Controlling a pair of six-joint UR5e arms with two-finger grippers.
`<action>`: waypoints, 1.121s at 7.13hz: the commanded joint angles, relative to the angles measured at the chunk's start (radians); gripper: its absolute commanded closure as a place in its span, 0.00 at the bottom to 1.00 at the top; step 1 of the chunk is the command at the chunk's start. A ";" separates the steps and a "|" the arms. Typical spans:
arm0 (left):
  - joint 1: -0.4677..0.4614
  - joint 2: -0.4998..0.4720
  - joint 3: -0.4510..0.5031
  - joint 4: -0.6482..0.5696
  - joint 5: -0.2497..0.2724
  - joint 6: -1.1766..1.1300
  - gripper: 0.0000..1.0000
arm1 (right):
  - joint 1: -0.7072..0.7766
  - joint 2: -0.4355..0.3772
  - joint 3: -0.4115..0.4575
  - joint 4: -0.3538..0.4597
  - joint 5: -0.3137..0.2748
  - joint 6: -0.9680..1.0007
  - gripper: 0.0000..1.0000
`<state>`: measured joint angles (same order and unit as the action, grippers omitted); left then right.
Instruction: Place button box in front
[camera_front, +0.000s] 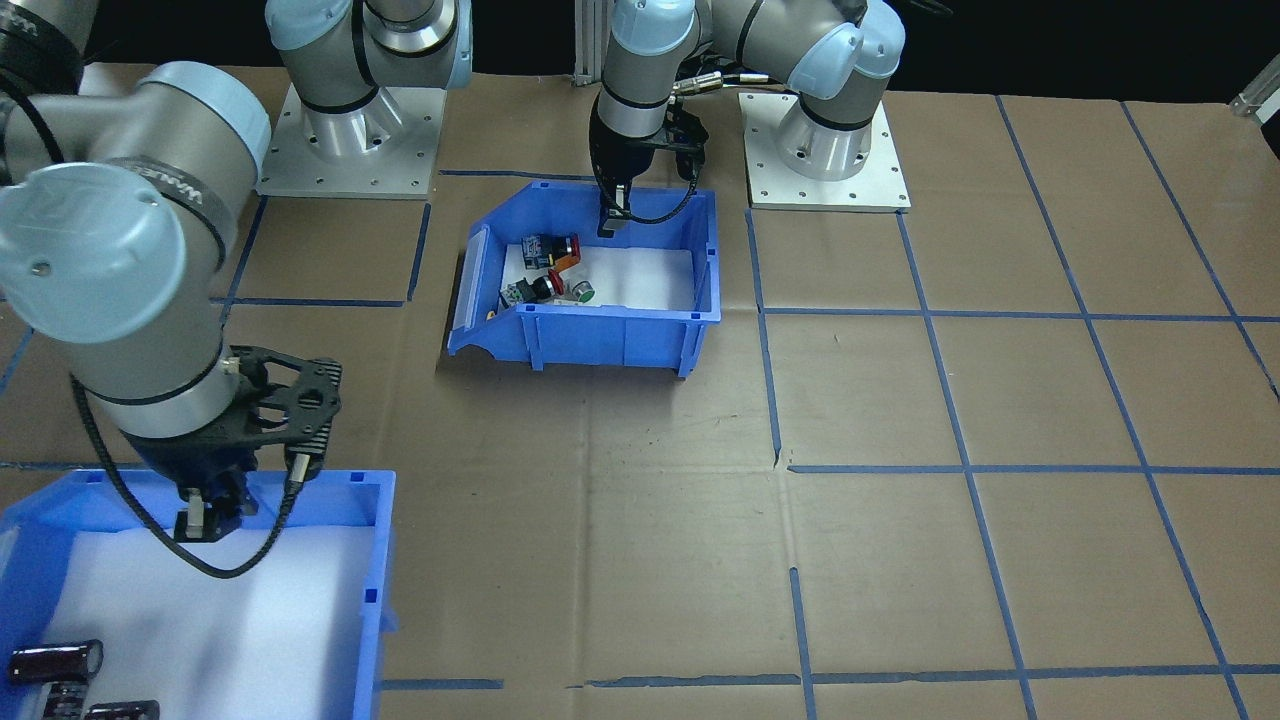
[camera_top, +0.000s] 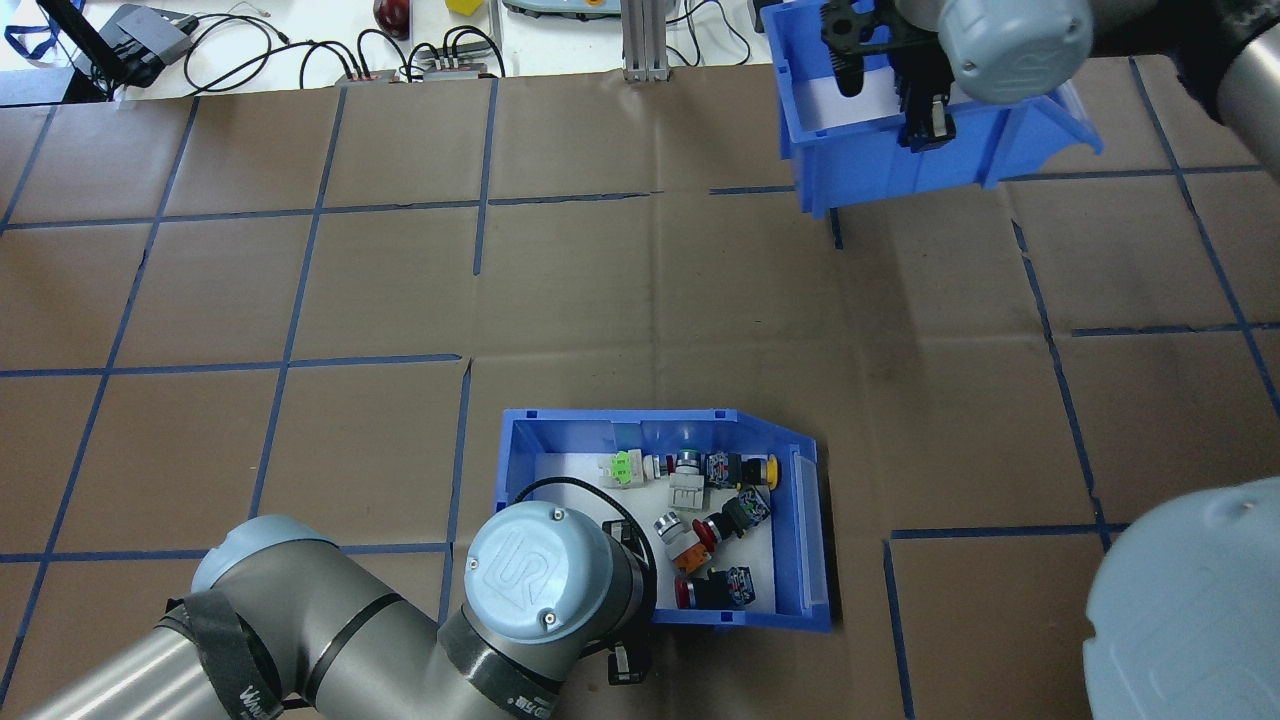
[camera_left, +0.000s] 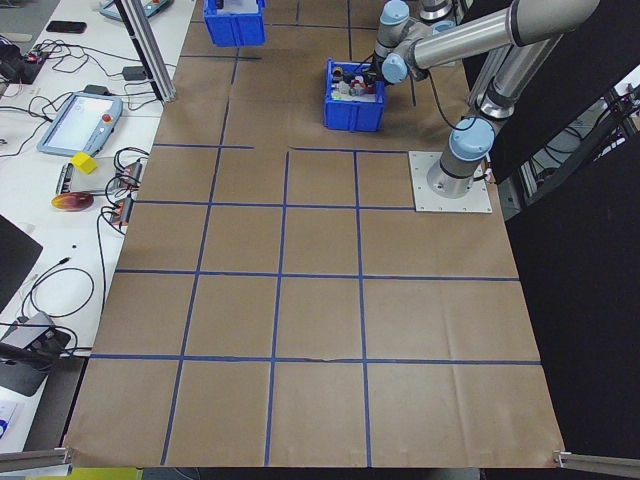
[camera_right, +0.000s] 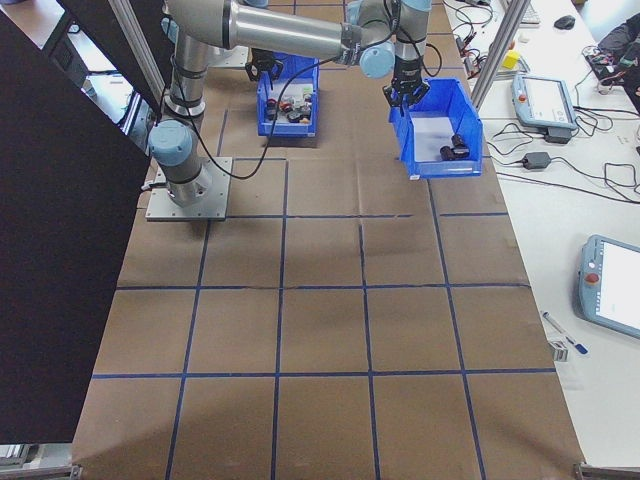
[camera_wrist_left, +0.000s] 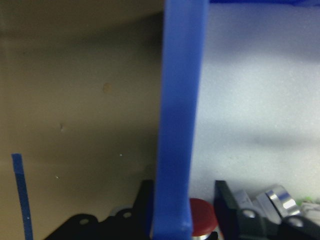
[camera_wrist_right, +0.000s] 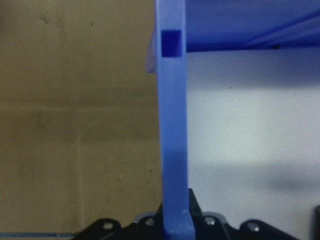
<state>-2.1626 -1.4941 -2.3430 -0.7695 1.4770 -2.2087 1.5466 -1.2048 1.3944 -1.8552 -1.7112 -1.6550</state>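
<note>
1. Two bins, two arms, front-facing view: button box (camera_front: 600, 290) sits near the robot's base, sloped side toward view left. Left gripper (camera_front: 612, 215) is down over its rear wall, jaws astride the rim. Right gripper (camera_front: 205, 515) is at the rim of the capacitor bin (camera_front: 375, 580), lower left.

2. Overhead view: push-buttons (camera_top: 705, 520) lie loose on the white foam, off to one side of the left jaws, toward the sloped end. Left wrist hides the fingers here. Right gripper (camera_top: 925, 125) pinches a side wall of the other bin, which looks tilted, poss. lifted.

3. Left side view: box is far and small, next to left arm's wrist; jaw state can't be read here.

4. Right side view: capacitor bin sits under the near arm's gripper; button box beyond it, closer to the base plates.

5. Left wrist view: blue wall (camera_wrist_left: 177, 125) runs straight between the jaws, one finger (camera_wrist_left: 227, 207) inside w/ a red button just beside it, one outside. Gap looks narrow, prob. clamped on the wall; contact itself is hard to confirm.

6. Right wrist view: rim (camera_wrist_right: 172, 140) sits between closed-up jaws, gripped.

7. Handling (judgement): stiff plastic, light, smooth so somewhat slippery. Wall-rim pinch is the sensible hold; one-sided grip will let it tip, and loose switches will slide. Keep it level, move slow.
</note>
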 joint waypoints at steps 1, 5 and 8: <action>0.003 0.024 0.010 0.012 0.116 0.024 1.00 | -0.094 -0.109 0.140 -0.007 0.022 -0.074 0.95; 0.243 0.000 0.221 -0.138 0.055 0.344 1.00 | -0.215 -0.339 0.441 -0.021 0.097 -0.134 0.95; 0.326 -0.270 0.493 -0.136 -0.017 0.429 1.00 | -0.220 -0.430 0.547 -0.029 0.096 -0.173 0.95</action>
<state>-1.8559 -1.6352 -1.9776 -0.9039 1.4788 -1.8005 1.3293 -1.6015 1.9038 -1.8823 -1.6143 -1.8137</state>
